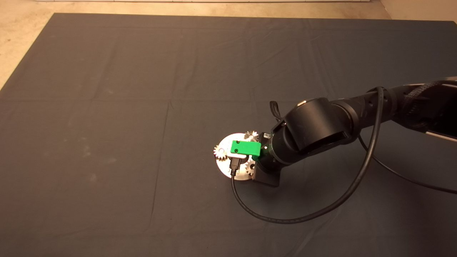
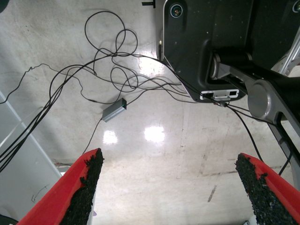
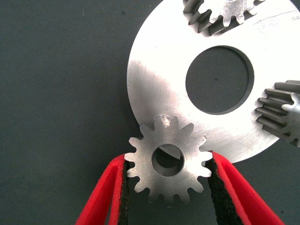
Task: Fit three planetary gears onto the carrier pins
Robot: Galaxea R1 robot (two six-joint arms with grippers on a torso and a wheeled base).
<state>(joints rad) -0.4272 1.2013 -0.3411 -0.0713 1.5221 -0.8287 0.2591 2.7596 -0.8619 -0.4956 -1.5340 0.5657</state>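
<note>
My right gripper [image 3: 167,161] is shut on a silvery planetary gear [image 3: 168,159], its black pads pressing the teeth on both sides. This gear lies flat over the near rim of the white carrier disc [image 3: 159,70]. A pin's rim peeks out just past the gear's teeth, and I cannot tell if the hole is over it. Two more gears [image 3: 220,11] [image 3: 281,115] sit on the disc. In the head view the right gripper [image 1: 251,162] covers much of the disc [image 1: 226,142], with gears at its edges [image 1: 220,151] [image 1: 251,135] [image 1: 250,167]. The left gripper [image 2: 171,159] is open and out of the head view.
The dark mat [image 1: 142,107] stretches wide around the disc. A black cable [image 1: 303,217] loops over the mat in front of the right arm. The left wrist view shows a pale floor with tangled cables [image 2: 112,70] and a dark machine base [image 2: 211,42].
</note>
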